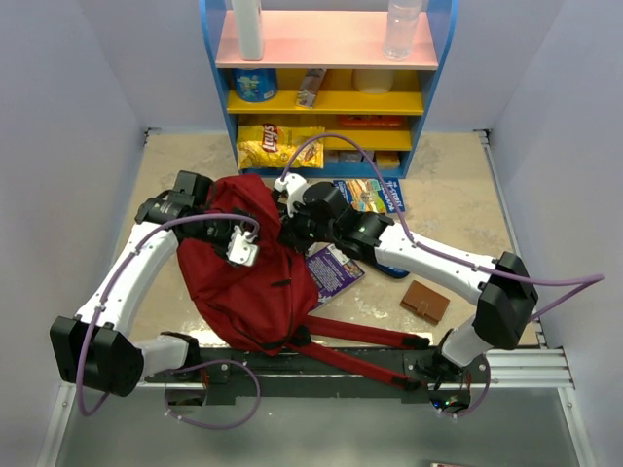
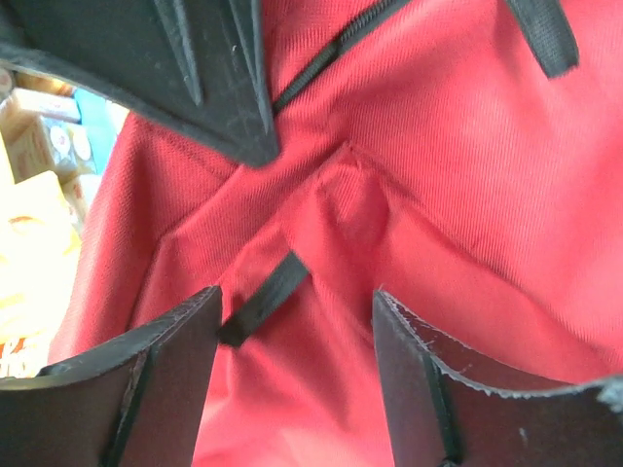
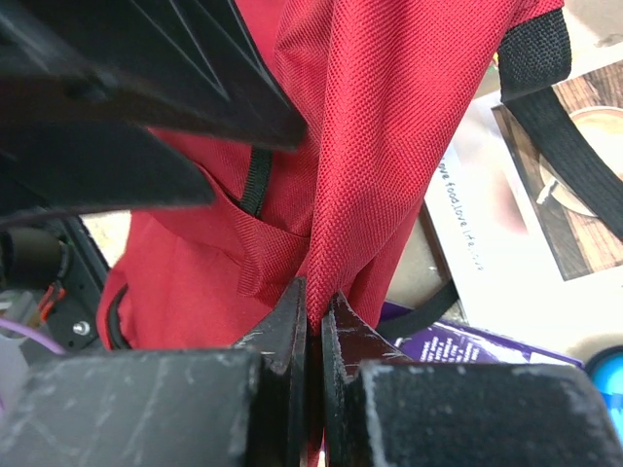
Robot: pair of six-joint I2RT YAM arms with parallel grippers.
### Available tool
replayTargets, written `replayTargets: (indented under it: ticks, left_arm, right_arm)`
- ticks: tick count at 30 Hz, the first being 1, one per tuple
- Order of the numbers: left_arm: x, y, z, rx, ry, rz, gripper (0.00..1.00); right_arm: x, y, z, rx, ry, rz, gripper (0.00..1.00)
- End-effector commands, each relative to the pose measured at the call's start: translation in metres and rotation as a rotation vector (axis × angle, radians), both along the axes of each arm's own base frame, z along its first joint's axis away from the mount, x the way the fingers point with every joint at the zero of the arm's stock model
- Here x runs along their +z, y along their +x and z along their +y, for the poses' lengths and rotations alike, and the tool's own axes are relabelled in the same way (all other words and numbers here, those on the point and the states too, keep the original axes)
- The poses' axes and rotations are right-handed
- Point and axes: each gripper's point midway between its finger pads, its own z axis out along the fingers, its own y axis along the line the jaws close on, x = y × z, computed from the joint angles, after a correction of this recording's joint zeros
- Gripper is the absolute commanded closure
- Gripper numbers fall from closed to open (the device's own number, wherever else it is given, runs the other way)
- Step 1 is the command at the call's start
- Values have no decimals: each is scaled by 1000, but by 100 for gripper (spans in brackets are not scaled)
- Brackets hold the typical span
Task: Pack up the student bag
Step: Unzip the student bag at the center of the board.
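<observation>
Blue-framed shelving [image 1: 216, 97] is standing at the far end of the surface [image 1: 175, 161]. It is carrying two bottles on its pink top board, a white bottle [image 1: 250, 29] and a clear bottle [image 1: 401, 29], and one yellow crisp packet [image 1: 273, 146] lower down. Before it, the student bag [image 1: 243, 287] is lying slumped mid-surface between the two arms, its two red straps [image 1: 365, 336] trailing toward the right arm's base; whatever is inside is not showing. The right gripper [image 3: 313, 309] is pinching a fold of the bag's red cloth, jaws closed tight on it. The left gripper [image 2: 297, 321] is hovering close over the cloth, jaws spread wide and grasping nothing. Two printed books are lying just right of the bag: a purple book [image 1: 336, 270] partly under the right arm and a blue-edged book [image 1: 375, 195] nearer the shelving. One brown wallet [image 1: 425, 302] is lying apart, further right.
</observation>
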Motion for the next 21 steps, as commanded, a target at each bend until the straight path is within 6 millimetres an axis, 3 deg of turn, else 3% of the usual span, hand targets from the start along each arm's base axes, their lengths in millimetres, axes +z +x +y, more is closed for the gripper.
replayTargets:
  ticks: [1, 5, 11, 21]
  left_arm:
    - [23, 4, 4, -43, 48, -85, 31]
    - [37, 4, 2, -53, 36, -110, 26]
    - [39, 13, -4, -70, 19, -143, 24]
    - [25, 16, -5, -97, 79, -185, 39]
  right_arm:
    - [40, 2, 1, 16, 47, -98, 100]
    - [40, 2, 0, 17, 38, -102, 100]
    - [42, -5, 7, 39, 29, -116, 100]
    - [59, -10, 12, 44, 75, -127, 100]
